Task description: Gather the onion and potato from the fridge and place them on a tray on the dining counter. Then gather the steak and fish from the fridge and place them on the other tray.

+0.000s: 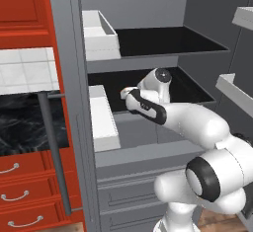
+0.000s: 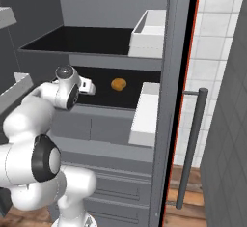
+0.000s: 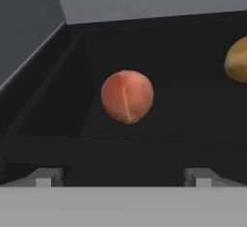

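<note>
The onion [image 3: 127, 96], round and reddish, lies on the black lower shelf [image 3: 58, 110] inside the open fridge [image 1: 74, 127], straight ahead of the gripper [image 3: 123, 177] and apart from it. The potato [image 2: 118, 84] lies on the same shelf, off to the onion's right in the hand view. The gripper's jaws are spread wide and grasp nothing. The white arm [image 1: 192, 122] reaches into the fridge at shelf height, between white door bins [image 1: 104, 120]
</note>
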{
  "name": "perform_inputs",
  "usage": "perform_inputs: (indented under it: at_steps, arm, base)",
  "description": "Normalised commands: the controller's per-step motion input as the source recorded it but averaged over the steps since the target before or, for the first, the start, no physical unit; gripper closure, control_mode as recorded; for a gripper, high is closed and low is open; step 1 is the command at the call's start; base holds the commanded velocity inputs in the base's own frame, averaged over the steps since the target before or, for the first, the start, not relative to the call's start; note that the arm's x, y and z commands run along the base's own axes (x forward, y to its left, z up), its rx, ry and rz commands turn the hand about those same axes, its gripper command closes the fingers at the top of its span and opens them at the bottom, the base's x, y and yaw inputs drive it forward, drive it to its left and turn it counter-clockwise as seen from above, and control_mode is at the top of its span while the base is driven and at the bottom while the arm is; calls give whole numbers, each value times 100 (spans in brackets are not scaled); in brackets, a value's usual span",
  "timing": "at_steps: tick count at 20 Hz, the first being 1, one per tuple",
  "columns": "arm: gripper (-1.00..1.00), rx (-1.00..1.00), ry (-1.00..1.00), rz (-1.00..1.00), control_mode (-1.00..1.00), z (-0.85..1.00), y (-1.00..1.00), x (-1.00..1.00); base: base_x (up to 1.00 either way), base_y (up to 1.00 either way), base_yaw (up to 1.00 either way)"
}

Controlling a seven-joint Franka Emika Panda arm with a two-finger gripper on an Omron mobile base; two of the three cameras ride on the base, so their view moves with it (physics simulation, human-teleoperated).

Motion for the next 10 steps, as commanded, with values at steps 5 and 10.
perform_inputs:
  at_steps: [5,10]
  arm:
    - [-100,0,5,0,-100,0,2,28]
    - [-100,0,5,-1,-100,-1,8,28]
  base:
    - [0,0,0]
    - [0,0,0]
